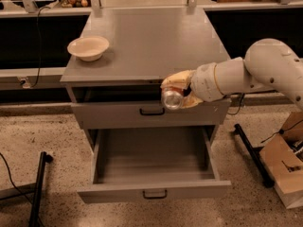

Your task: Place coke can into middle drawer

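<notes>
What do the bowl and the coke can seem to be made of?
The bowl looks like glazed ceramic, perhaps plastic: cream-white, smooth, faint sheen. The coke can looks like thin metal: its round end shines silver. The gripper holds it before the top drawer front.

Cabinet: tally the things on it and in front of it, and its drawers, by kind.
Bowl: 1, on the cabinet top.
Coke can: 1, held by the claw in front of the top drawer.
Drawers: 2, top drawer and open middle drawer.
Total: 4.
</notes>
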Available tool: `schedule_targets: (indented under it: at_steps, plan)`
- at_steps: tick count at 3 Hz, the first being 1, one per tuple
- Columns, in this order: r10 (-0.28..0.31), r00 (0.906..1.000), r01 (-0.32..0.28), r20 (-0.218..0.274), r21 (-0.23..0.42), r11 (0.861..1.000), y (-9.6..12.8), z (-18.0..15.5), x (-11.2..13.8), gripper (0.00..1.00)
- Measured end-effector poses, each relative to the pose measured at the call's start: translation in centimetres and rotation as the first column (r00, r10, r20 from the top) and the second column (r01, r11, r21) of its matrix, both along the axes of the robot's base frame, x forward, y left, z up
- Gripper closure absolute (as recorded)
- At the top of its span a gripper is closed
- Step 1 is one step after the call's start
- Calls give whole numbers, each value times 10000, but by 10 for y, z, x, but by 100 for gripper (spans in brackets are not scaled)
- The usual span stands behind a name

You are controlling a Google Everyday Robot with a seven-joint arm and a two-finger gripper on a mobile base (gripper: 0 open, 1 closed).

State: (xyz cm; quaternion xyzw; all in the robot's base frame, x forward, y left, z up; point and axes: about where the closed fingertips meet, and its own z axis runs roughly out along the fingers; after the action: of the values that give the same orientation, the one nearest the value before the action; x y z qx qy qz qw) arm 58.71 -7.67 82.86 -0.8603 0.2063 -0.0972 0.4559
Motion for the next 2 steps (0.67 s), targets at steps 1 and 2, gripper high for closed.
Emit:
schedule_targets:
  at_steps: [1, 2]
  plan:
    - [-221, 9990, 246, 384, -659, 9975, 5, -7, 1, 100]
    - [-196, 9963, 246, 833, -595, 9979, -1, -53, -4, 100]
